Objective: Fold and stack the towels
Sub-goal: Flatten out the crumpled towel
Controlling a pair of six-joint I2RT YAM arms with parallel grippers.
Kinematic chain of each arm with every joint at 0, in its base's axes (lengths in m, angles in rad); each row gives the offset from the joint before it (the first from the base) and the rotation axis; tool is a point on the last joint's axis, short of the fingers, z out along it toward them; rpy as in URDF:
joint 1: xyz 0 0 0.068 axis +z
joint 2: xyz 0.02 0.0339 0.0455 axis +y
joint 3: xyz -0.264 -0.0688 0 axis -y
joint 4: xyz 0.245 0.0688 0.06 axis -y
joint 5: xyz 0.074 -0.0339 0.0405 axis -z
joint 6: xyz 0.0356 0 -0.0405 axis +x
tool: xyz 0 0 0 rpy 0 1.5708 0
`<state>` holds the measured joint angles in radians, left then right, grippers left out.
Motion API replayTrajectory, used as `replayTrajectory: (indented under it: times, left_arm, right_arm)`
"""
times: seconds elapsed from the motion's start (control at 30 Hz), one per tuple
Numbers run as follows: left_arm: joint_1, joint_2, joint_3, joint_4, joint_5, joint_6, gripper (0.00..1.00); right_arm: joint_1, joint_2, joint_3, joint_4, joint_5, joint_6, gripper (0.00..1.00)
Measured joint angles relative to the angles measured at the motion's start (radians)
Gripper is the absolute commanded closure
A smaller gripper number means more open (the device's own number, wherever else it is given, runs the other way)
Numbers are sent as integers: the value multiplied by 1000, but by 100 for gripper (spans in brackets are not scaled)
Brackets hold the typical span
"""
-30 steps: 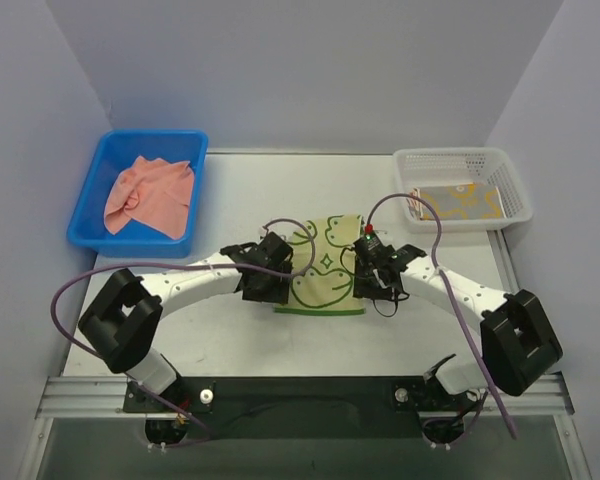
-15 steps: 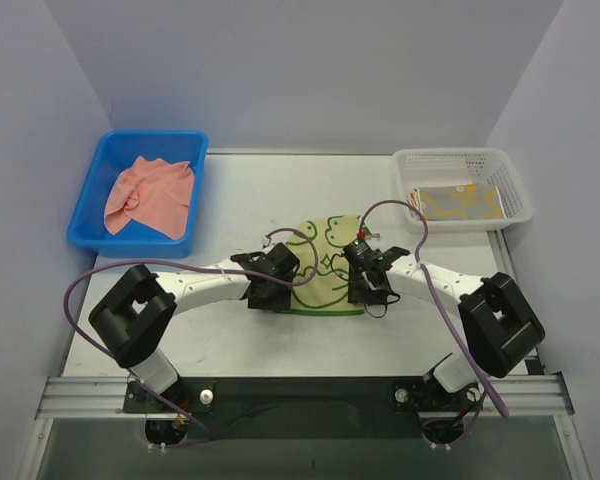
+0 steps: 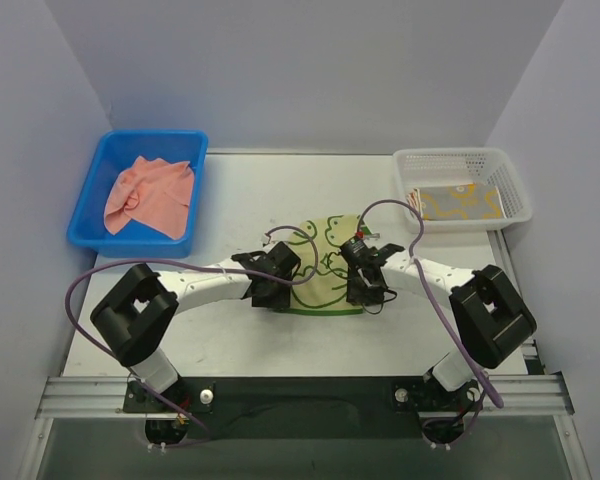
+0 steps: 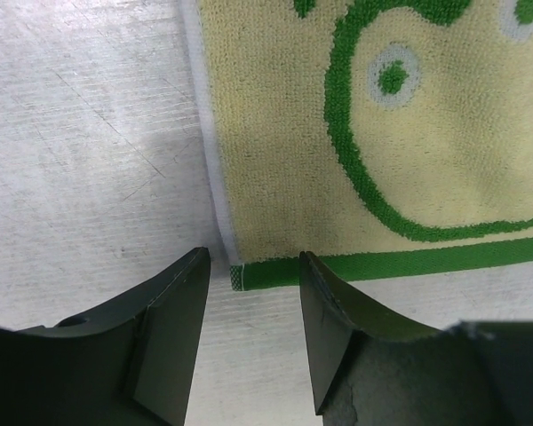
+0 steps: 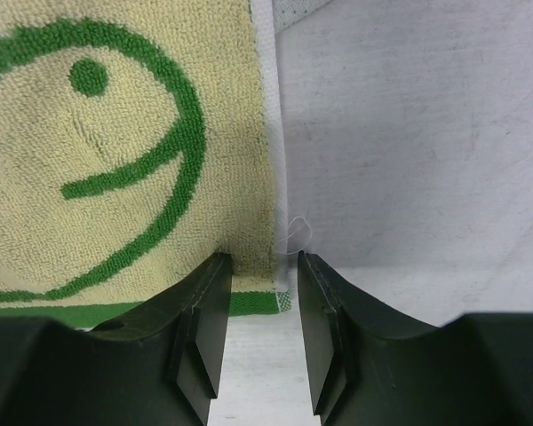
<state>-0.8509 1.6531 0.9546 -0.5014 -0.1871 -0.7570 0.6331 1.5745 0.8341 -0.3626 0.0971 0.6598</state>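
Pale lavender walls (image 3: 310, 70) enclose a light grey table (image 3: 250, 190), seen from above and behind the two arm bases.

Item 1, at ten o'clock on the table: a blue bin (image 3: 88, 225). In it lies a salmon-pink towel (image 3: 150, 195), crumpled and unfolded.

Item 2, left arm (image 3: 205, 280): it reaches in from seven o'clock towards the table centre. A purple cable (image 3: 75, 290) loops beside it. The left jaws are low at the seven o'clock corner of the centre towel. The left wrist view shows them apart. Its two dark fingers (image 4: 173, 337) stand either side of that corner. The corner lies flat on the table in the gap, and nothing is clamped.

Item 3, table centre: a pale green towel (image 3: 325, 265) with dark green duck outlines. It lies flat between the two wrists. A solid green band runs along its six o'clock edge (image 4: 409, 262) and a white hem runs up each side. The duck's eye and curved outline show in both wrist views (image 5: 115, 133).

Item 4, right arm (image 3: 435, 275): it reaches in from five o'clock. The right jaws are low at the towel's five o'clock corner. The right wrist view shows them apart, with a narrow gap. Its fingers (image 5: 204, 328) straddle the white hem and the end of the green band. The cloth there lies flat and is not pinched.

Item 5, at two o'clock: a white mesh basket (image 3: 515, 200). A yellow towel (image 3: 460, 203) with a printed pattern lies flat and squared inside it
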Motion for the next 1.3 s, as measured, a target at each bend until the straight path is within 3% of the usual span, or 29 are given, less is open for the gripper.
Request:
replayTrajectory:
  times: [0.33, 0.43, 0.53, 0.63, 0.67, 0.93, 1.07, 1.3]
  left_arm:
    - [3, 26, 21, 14, 0, -2, 59]
    - [4, 29, 22, 22, 0, -6, 70]
    - [5, 32, 21, 32, 2, -16, 87]
    - [6, 32, 18, 42, 6, -22, 100]
    - [7, 32, 18, 43, 8, -23, 100]
    - [7, 9, -2, 53, 10, -20, 100]
    - [10, -29, 4, -20, -5, 6, 100]
    - [69, -226, 286, -173, -71, 81, 100]
  right_arm:
    - [17, -1, 0, -16, 0, 25, 63]
    - [17, 2, 3, -19, -1, 29, 63]
    - [17, 13, 13, -26, -9, 30, 71]
    - [17, 25, 25, -27, -24, 34, 88]
    - [18, 27, 28, -27, -29, 35, 99]
    - [19, 14, 26, -40, -30, 26, 100]
    - [21, -56, 41, -113, -17, -2, 100]
    - [7, -251, 397, -250, 59, -108, 100]
